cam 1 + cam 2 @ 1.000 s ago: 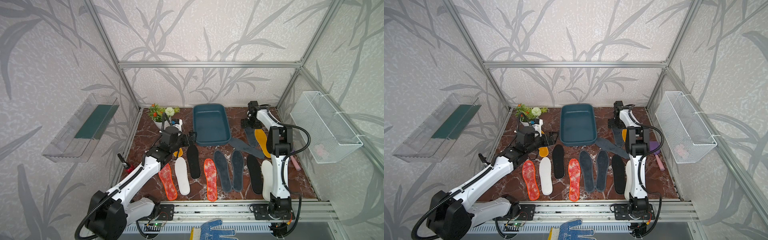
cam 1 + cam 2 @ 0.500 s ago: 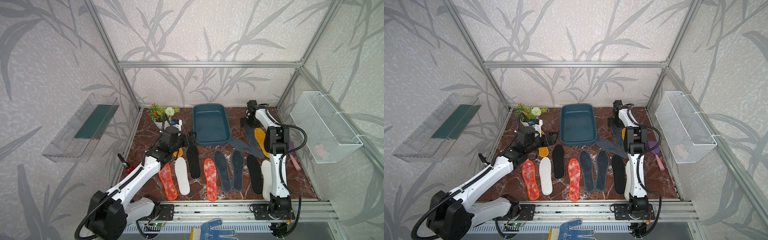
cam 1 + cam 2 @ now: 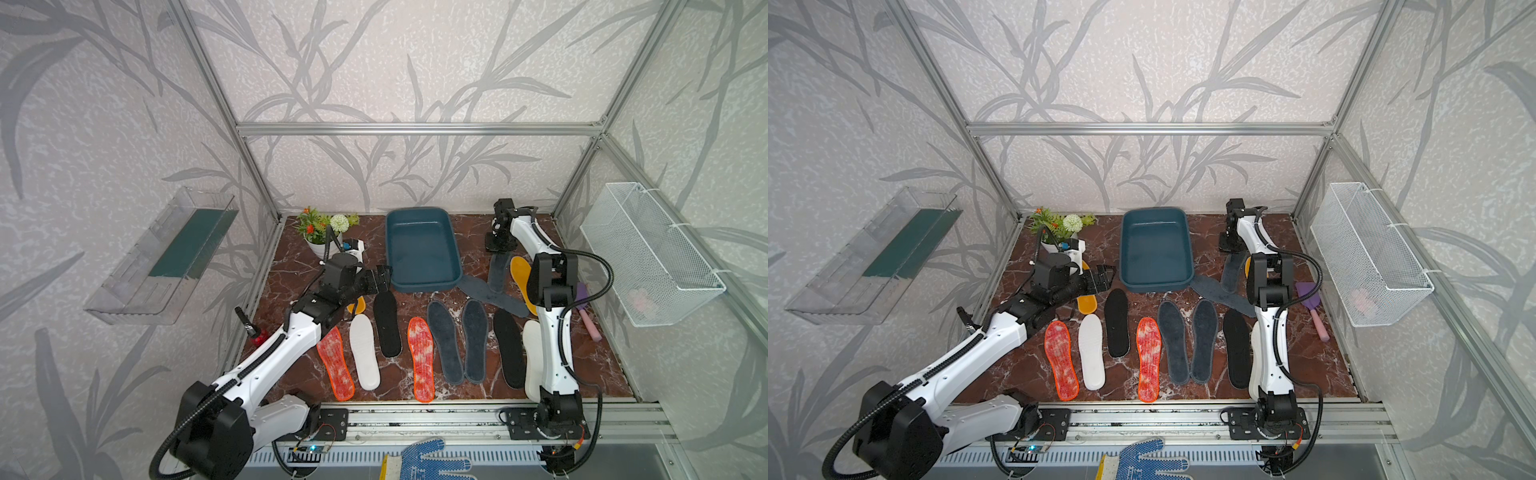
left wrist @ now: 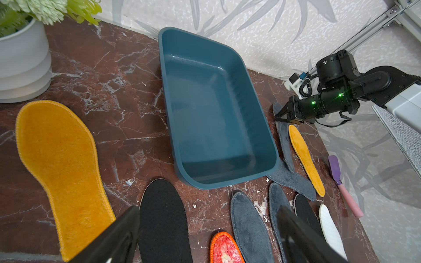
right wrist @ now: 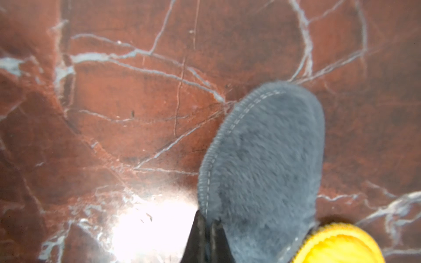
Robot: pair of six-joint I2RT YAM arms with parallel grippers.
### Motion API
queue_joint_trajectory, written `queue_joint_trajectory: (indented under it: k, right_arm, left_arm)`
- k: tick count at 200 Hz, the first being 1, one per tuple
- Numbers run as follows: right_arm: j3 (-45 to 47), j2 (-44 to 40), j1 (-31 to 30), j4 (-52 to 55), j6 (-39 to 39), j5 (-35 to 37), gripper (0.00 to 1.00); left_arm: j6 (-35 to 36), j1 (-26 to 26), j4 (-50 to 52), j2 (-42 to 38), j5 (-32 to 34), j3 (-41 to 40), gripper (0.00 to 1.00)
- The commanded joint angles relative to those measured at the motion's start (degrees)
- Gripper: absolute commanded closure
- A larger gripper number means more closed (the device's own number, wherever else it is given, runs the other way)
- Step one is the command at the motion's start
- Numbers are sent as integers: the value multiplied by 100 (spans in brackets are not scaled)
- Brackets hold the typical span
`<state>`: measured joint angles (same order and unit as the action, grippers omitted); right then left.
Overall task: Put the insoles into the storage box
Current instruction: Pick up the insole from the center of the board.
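- In both top views we see the storage box point(image 3: 426, 284) point(image 3: 1154, 284) empty at the back middle of the marbled table point(image 3: 299, 253). The insoles lie flat in front of it and to its right, and none is inside yet.
- In a top view the right gripper point(image 3: 498, 249) is down at the far tip of a dark grey insole point(image 3: 498, 272). That insole lies near the box's right wall, with a mustard insole point(image 3: 521, 278) alongside. The left gripper point(image 3: 385, 277) hovers by the box's front left corner, above a black insole point(image 3: 386, 324).
- In the left wrist view that gripper's fingers point(image 4: 114, 239) stand wide apart and hold nothing. Across the box, the right gripper point(image 4: 281, 117) comes to a point on the grey insole's end.
- In the right wrist view the fingers point(image 5: 198, 236) are closed tight on the stitched rim of the dark grey insole point(image 5: 262, 170). The mustard toe point(image 5: 337, 246) sits just beside it.
- We judge the step in hand to be lifting this insole. The pinch sits on the very edge, so we would rise slowly. The limp felt should hang clear of its neighbours before we carry it over the wall and lower it lengthwise into the box.
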<state>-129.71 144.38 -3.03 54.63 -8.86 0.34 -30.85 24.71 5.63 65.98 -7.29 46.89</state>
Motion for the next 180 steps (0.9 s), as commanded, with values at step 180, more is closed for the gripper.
queue_joint_trajectory:
  k: [180]
  right_arm:
    - [1172,-3077,-2026,398,-488,1225,100]
  left_arm:
    - [-157,2036,-213,2604,883,2403,15]
